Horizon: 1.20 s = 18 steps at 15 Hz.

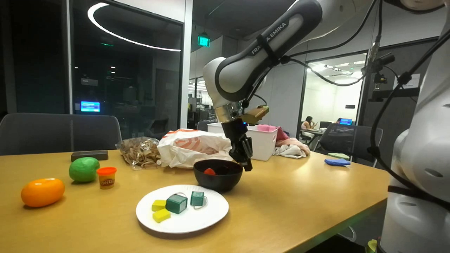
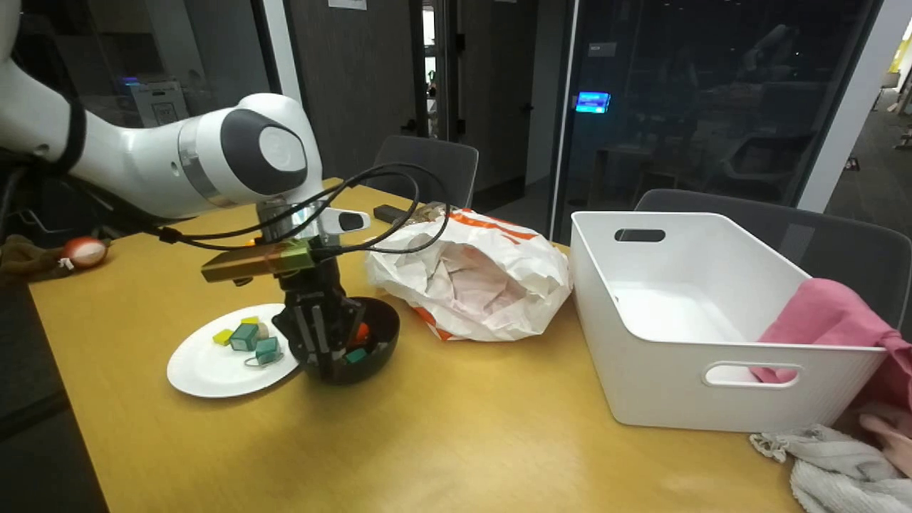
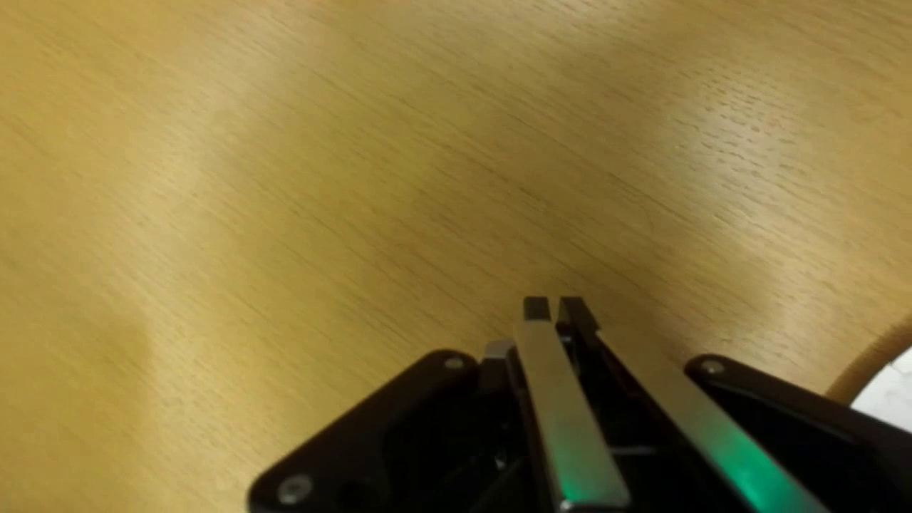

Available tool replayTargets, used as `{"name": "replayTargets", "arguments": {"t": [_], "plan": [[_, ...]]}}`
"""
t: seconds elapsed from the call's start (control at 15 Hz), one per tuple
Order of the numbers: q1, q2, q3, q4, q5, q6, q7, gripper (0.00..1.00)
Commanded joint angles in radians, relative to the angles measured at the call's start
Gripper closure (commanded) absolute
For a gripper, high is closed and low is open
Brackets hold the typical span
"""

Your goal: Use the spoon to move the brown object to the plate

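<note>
the gripper (image 3: pixel 554 308) had its two fingers together, a thin gap showing at the tips in the wrist view, where they pointed over the wooden table (image 3: pixel 320 178). in both exterior views it hung low and slightly tilted just beside the dark bowl (image 1: pixel 218 182); i could not tell whether it touched the rim. the bowl held a red thing (image 2: pixel 362 333) and a teal piece (image 2: pixel 355 355). near the bowl the white plate (image 1: pixel 200 221) lay flat on the wood, bearing two teal boxes (image 1: pixel 177 203) and, to one side of them, two yellow blocks (image 1: pixel 161 215). the spoon could not be made out, and i could not tell which thing was the brown object. well apart from the gripper stood an orange round thing (image 1: pixel 43 192), a green round thing (image 1: pixel 84 169) and, just beside the green one, a small orange-topped tub (image 1: pixel 106 179). behind the bowl in an exterior view lay a crumpled white bag (image 1: pixel 175 154), just beside a white bin (image 2: pixel 662 385) with pink cloth (image 2: pixel 826 313) draped over its edge.
</note>
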Motion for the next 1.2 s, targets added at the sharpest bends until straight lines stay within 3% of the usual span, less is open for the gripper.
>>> {"name": "replayTargets", "arguments": {"t": [0.0, 1.13], "plan": [[0.001, 0.026, -0.023, 0.04, 0.08, 0.014, -0.045, 0.9], [-0.033, 0.115, -0.113, 0.15, 0.51, -0.098, -0.382, 0.91]]}}
